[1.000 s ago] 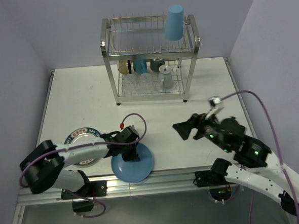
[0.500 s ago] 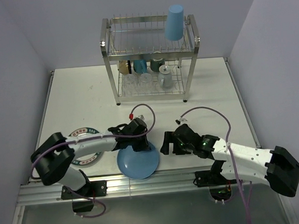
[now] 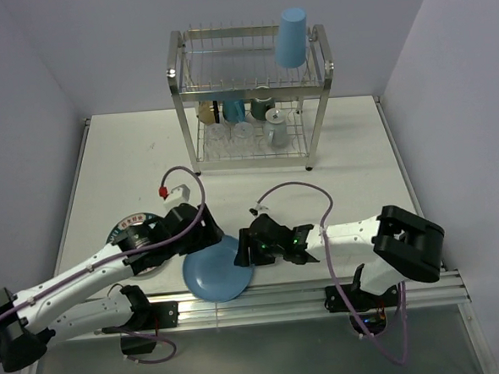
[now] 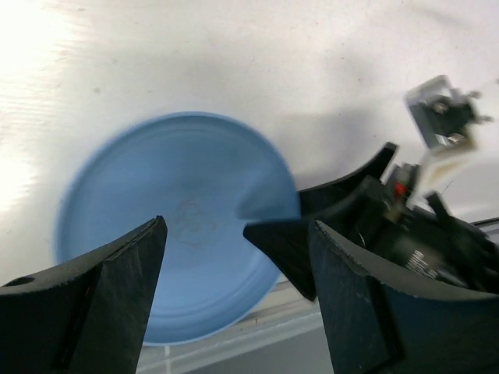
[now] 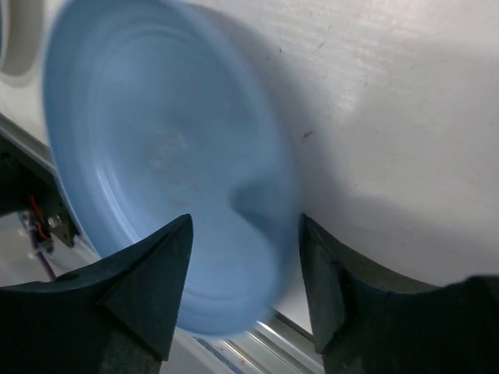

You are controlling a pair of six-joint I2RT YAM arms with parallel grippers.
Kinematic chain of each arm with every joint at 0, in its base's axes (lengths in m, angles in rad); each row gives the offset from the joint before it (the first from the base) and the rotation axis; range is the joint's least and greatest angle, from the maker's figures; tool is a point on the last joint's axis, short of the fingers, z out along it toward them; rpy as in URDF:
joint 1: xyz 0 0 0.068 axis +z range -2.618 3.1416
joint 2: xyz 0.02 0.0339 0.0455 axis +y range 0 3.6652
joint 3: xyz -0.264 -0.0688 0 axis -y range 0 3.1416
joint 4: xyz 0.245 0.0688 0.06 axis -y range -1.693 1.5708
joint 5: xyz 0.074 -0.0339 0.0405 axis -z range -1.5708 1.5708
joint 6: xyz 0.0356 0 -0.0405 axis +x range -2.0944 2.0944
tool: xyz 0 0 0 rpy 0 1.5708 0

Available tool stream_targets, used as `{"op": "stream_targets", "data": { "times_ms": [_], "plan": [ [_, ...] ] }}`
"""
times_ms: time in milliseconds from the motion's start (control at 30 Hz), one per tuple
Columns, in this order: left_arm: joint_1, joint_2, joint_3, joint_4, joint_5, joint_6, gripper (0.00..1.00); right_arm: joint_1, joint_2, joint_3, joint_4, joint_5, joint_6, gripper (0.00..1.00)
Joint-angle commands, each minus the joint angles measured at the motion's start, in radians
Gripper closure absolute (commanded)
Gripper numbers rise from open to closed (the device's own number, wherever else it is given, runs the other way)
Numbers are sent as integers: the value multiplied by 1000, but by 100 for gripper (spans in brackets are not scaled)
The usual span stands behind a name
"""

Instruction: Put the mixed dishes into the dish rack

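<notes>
The blue plate [image 3: 214, 278] lies at the table's near edge, its rim overhanging the rail. My left gripper [image 3: 212, 238] hovers open above the plate's left side; in the left wrist view its fingers [image 4: 117, 280] frame the blue plate [image 4: 175, 234] without touching it. My right gripper [image 3: 243, 251] is open at the plate's right rim, and in the right wrist view that rim of the blue plate [image 5: 156, 156] lies between its fingertips [image 5: 168, 257]. The white plate with dark patterned rim [image 3: 132, 226] is partly hidden under my left arm. The dish rack [image 3: 252, 89] stands at the back.
A blue tumbler [image 3: 291, 39] stands upside down on the rack's top tier. Mugs, a cream cup [image 3: 207, 113] and clear glasses [image 3: 229, 133] sit on the lower tier. An aluminium rail [image 3: 282, 297] borders the table's near edge. Walls close in on both sides.
My left gripper has opened, let go of the blue plate and drawn back to the left. My right arm has swung left to the plate's right rim, its jaws narrowing.
</notes>
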State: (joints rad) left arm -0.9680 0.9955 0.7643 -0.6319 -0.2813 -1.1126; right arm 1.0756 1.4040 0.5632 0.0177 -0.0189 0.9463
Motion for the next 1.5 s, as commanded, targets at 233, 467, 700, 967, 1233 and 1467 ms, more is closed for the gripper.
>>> {"op": "stream_targets", "data": {
  "times_ms": [233,467,700,967,1233,1467],
  "plan": [
    [5,-308,38,-204,-13,9,21,50,-54,-6,-27,265,36,100],
    [5,-419,85,-166,74,146,13,17,-469,82,-313,295,-141,100],
    [5,-426,86,-40,218,246,9,9,-612,222,-461,171,-201,100],
    [5,-428,101,106,303,257,93,10,-657,234,-441,106,-199,100],
    [5,-372,448,116,17,404,100,9,-775,342,-663,436,-169,1],
    [5,-146,766,289,-289,803,100,9,-872,371,-817,536,-159,0]
  ]
}}
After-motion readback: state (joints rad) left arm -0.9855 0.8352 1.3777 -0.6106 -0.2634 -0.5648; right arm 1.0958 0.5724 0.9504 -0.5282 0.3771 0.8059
